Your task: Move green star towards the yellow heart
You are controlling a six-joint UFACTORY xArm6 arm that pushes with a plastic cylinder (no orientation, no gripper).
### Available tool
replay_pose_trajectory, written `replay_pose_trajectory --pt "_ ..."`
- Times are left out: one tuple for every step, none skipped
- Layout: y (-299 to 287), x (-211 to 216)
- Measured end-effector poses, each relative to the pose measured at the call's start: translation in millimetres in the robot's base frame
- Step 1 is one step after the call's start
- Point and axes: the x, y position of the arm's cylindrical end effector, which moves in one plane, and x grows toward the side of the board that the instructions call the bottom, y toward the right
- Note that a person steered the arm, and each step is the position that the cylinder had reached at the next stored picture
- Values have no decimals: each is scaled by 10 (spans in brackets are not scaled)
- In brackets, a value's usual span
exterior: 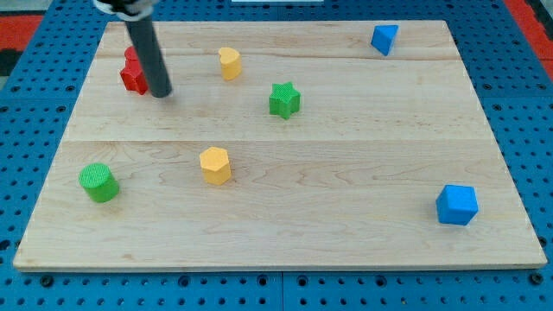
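The green star (283,99) lies on the wooden board (346,173), right of centre in the upper half. The yellow heart (229,63) sits up and to the left of it, about a block's width of bare wood between them. My tip (162,92) rests on the board at the upper left, left of both blocks and well apart from the star. It stands just right of a red block (132,75), which the rod partly hides.
A yellow hexagon block (215,165) lies below the star to the left. A green cylinder (98,182) is at the lower left. A blue triangular block (384,39) is at the top right and a blue cube (456,205) at the lower right.
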Motion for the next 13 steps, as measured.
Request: replay_pose_trajectory --pt "678 -106" --pt "752 -265" --pt "1355 -148" --pt "1734 -347" --pt "2178 -233" --pt "2192 70" --pt "1476 108" --pt "1124 242" --pt "1202 546" --pt "941 572" --pt "764 457" --pt "866 336" --pt "1058 278"
